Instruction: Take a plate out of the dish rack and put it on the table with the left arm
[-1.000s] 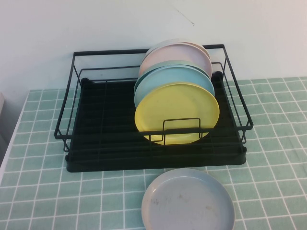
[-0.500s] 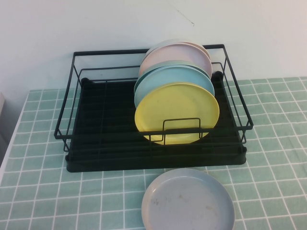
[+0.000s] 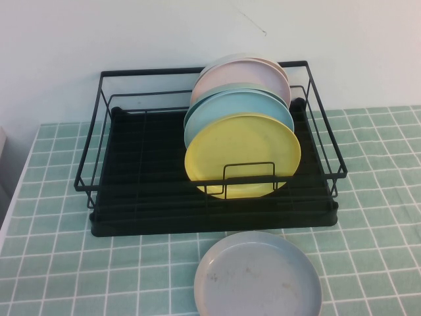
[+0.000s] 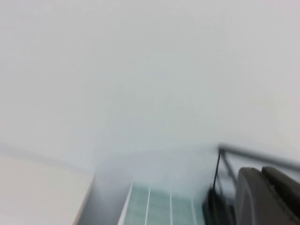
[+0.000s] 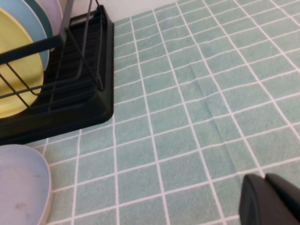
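high: round yellow plastic plate (image 3: 243, 155) upright on edge, frontmost in black wire dish rack (image 3: 118, 172), neither arm visible | left wrist: left gripper (image 4: 268, 197) beside rack's left end, fingers unreadable | right wrist: right gripper (image 5: 271, 201) over green tiled table (image 5: 197, 93), unreadable

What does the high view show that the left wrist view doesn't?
Of the two views, only the high view: the yellow plate standing in front of blue and pink plates, and a grey plate flat on the table; neither gripper appears there. Only the left wrist view: the left gripper, near the rack's corner, facing the wall. Both share the dish rack and table. The right gripper hangs over bare tiles.
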Available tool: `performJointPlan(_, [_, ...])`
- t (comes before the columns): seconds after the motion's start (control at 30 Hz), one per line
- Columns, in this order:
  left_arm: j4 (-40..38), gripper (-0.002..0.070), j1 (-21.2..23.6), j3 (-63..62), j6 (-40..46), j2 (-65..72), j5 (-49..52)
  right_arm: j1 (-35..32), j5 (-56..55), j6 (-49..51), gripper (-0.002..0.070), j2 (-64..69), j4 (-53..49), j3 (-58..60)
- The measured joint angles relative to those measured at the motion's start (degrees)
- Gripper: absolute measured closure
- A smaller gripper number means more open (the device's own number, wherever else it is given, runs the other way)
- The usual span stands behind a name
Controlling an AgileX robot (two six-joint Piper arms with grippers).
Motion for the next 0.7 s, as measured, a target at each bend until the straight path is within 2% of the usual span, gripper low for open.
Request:
performJointPlan(0.07, [-2.0,0.0678,0.0,0.0,-1.0,0.0,-5.3,0.0,0.0,0.0,0.0678,0.0,0.0,0.0])
performJointPlan(0.27, [-5.2,0.0678,0.0,0.0,-12.2,0.0,-19.2,0.0,0.0,0.0,0.0678,0.0,0.0,0.0])
performJointPlan(0.43, [1.6,0.0678,0.0,-0.5,-17.2,0.0,-34.1,0.0,0.0,0.0,0.0678,0.0,0.0,0.0])
performJointPlan(0.53, [6.0,0.0678,0.0,-6.0,-17.5,0.0,-32.2,0.0,0.0,0.0,0.0678,0.0,0.0,0.0])
performJointPlan(0.7, [9.5,0.0678,0.0,-23.1,-16.6,2.0,-15.5,0.0,0.0,0.0,0.0678,0.0,0.0,0.0])
